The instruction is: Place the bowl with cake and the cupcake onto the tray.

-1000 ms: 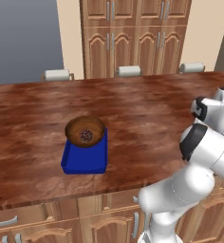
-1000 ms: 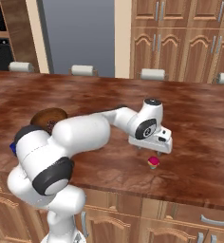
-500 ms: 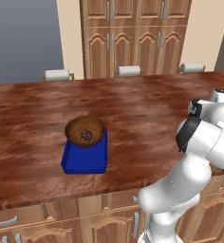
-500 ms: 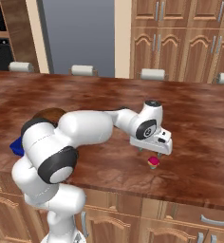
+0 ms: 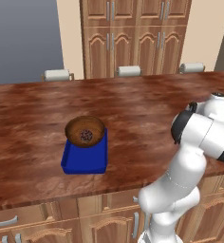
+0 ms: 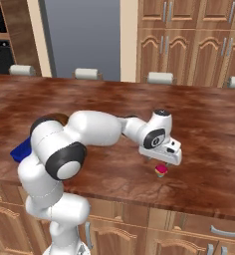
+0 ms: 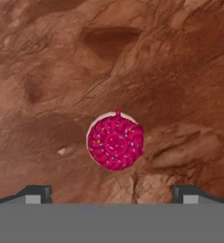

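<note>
The cupcake, pink-red on top, stands on the brown counter directly under my hand, centred between the two spread fingertips. My gripper is open and holds nothing. From the right base view the gripper hangs just above the cupcake near the counter's front edge. Far to the left, the brown wooden bowl with cake rests on the back part of the blue tray. A blue corner of the tray peeks out behind my arm.
The long wooden counter runs across both base views, with chair backs along its far side and cabinets behind. My own arm stretches over the counter between the tray and the cupcake.
The hand has sunk a little closer to the cupcake and the arm's elbow has shifted. The bowl, tray and cupcake have stayed put.
</note>
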